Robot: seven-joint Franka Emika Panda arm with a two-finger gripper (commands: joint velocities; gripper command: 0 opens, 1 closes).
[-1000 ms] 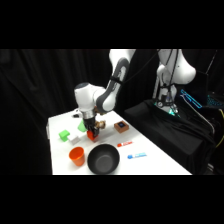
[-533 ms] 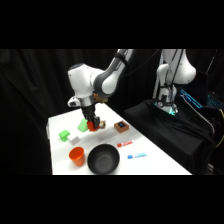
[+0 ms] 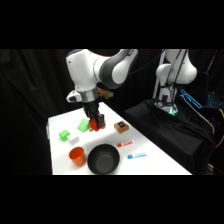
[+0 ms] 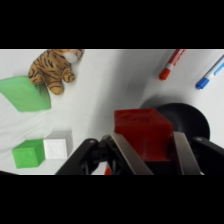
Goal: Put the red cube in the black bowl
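side: beside table, looking down | wrist: close, downward | shared: black bowl [image 3: 103, 160]

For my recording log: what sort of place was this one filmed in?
Most likely a robotics lab's tabletop test cell. A white table stands before black drapes, with a second white robot arm at a bench behind. Toy-like props are scattered about: a red cube in the gripper, a black bowl, a stuffed tiger.

The white bench [image 3: 60, 160] carried the black bowl [image 3: 103, 160] near its front edge, with an orange-red cup [image 3: 77, 156] just beside it. Two green blocks [image 3: 64, 135] [image 3: 83, 124], a small white block [image 4: 57, 148], a brown block [image 3: 121, 127] and a toy tiger [image 4: 54, 67] lay farther back. A red marker [image 3: 125, 144] and a blue marker [image 3: 137, 156] lay near the bowl.
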